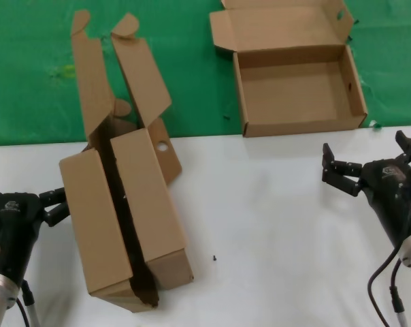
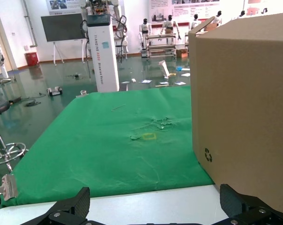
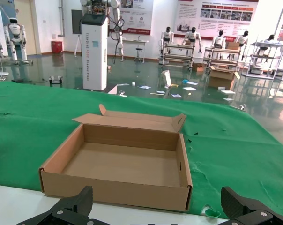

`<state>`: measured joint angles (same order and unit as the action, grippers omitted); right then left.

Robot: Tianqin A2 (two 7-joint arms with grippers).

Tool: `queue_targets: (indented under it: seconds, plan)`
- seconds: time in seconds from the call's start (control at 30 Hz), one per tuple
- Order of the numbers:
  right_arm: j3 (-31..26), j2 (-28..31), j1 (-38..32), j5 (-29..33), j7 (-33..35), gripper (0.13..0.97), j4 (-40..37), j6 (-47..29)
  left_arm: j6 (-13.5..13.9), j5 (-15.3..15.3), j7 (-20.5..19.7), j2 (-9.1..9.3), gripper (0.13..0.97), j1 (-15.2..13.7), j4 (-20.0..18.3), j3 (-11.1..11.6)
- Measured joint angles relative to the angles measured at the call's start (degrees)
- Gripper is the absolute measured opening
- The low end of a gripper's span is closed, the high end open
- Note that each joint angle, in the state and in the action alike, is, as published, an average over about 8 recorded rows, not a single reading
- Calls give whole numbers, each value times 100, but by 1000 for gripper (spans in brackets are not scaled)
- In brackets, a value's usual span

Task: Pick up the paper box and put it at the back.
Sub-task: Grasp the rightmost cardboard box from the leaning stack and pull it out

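Shallow brown cardboard tray box (image 1: pixel 297 71) already on green cloth (image 1: pixel 28 75). Both grippers, left (image 1: pixel 52 204) & right (image 1: pixel 338 170), spread, empty. Approach rim squarely.

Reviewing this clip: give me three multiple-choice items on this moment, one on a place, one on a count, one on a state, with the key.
1. Where does the open paper box lie?
A. on the green cloth
B. on the white tabletop
C. in a claw

2. How many cardboard pieces stand nested as a pair at the robot's left?
A. one
B. two
C. four

3. What does the right claw hold?
A. the box
B. a flap
C. nothing

Key: A, it sits on the green cloth; B, two halves side by side; C, it is open over the white tabletop.
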<state>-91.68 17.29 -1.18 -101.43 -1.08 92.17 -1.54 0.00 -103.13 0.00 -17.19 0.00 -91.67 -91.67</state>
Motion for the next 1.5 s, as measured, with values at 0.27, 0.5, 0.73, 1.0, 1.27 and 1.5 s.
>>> queue_targets:
  seconds: [0.27, 0.5, 0.73, 1.0, 1.27, 1.5]
  plan:
    - [0, 0, 0, 0, 0, 966, 0, 0, 0, 0, 0, 0, 966, 0, 0, 0]
    - [0, 0, 0, 0, 0, 966, 0, 0, 0, 0, 0, 0, 966, 0, 0, 0]
    - [0, 0, 0, 0, 0, 966, 0, 0, 0, 0, 0, 0, 966, 0, 0, 0]
    - [0, 0, 0, 0, 0, 966, 0, 0, 0, 0, 0, 0, 966, 0, 0, 0]
    - [0, 0, 0, 0, 0, 966, 0, 0, 0, 0, 0, 0, 966, 0, 0, 0]
    - [0, 0, 0, 0, 0, 966, 0, 0, 0, 0, 0, 0, 966, 0, 0, 0]
